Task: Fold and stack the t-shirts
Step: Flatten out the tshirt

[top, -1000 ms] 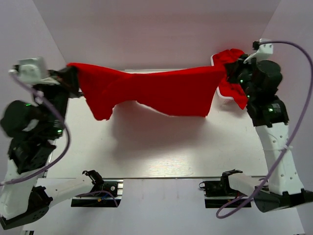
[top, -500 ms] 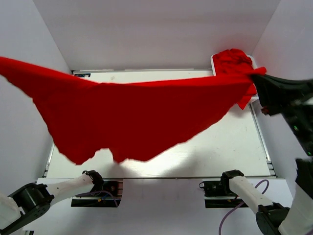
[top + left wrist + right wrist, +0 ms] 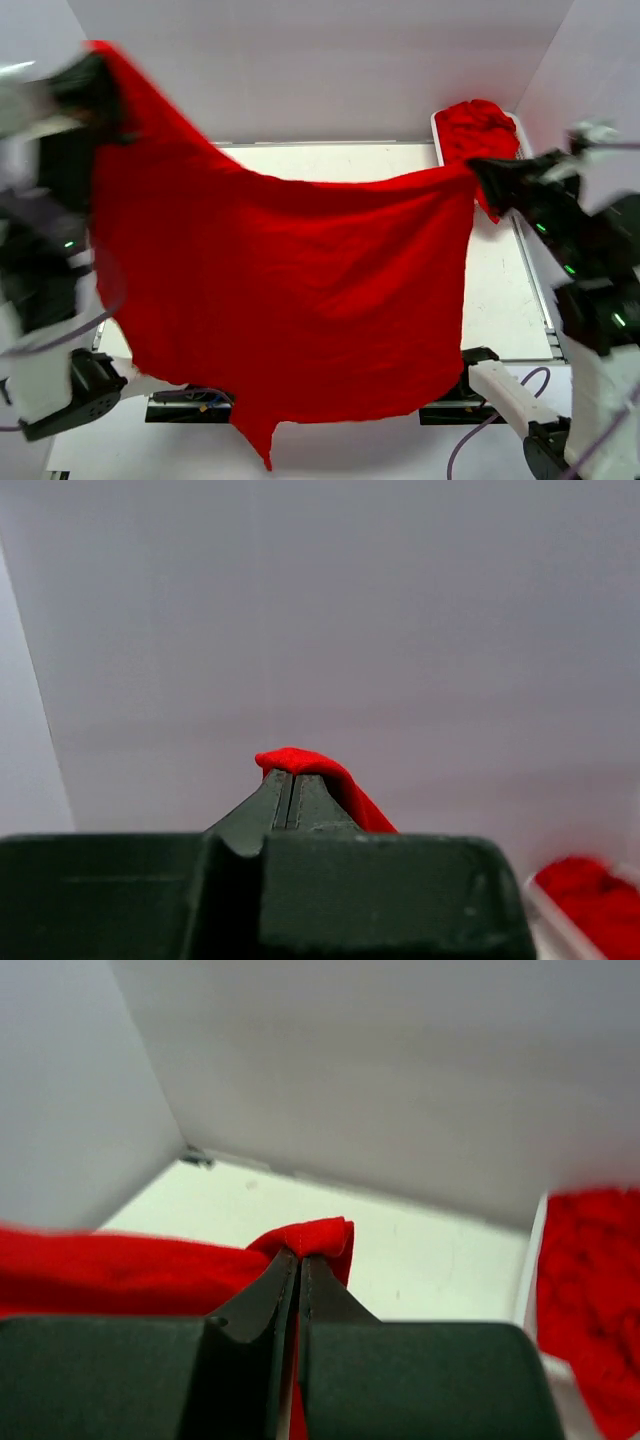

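Pinching tight, the left gripper has both fingers pressed together on a fold of the red t-shirt, with a small lip of cloth curling over the tips. Over on the other side, the right gripper is clamped the same way on another bunched edge.

From above, the left gripper is up high over the far left corner, blurred, close to the white walls. The right gripper sits lower, toward the far right corner. Between them the shirt's top edge sags in a shallow curve, and the cloth hangs wide open like a curtain. It screens the left and middle of the table, and its ragged lower edge drops past the near edge to a point.

Bare table shows in a strip along the right edge and a thin band along the far edge.

In the far right corner a heap of red t-shirts fills the white basket, just beside the right gripper; whether they touch is hard to tell.
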Controlling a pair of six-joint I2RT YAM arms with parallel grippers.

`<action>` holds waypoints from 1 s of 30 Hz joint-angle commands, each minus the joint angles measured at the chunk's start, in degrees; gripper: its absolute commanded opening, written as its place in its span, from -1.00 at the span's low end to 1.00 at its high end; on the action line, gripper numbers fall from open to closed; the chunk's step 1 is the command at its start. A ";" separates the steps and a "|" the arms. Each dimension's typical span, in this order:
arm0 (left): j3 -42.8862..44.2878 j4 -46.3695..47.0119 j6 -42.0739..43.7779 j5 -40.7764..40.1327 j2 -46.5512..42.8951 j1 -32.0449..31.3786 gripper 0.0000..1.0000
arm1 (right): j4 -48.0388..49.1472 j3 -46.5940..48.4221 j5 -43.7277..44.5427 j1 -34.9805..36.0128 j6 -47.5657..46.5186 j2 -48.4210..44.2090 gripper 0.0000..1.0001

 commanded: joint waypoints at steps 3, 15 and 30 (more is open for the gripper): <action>-16.77 12.86 7.56 -15.52 9.06 1.37 -1.00 | 9.69 -14.19 10.65 -0.32 3.06 7.74 -1.00; -25.08 20.38 -5.95 -15.28 44.26 21.03 -1.00 | 18.16 -16.72 12.96 -0.59 2.63 45.58 -1.00; -5.46 17.91 -18.18 4.69 67.10 33.45 -1.00 | 13.76 26.37 21.68 -2.25 -0.62 81.94 -1.00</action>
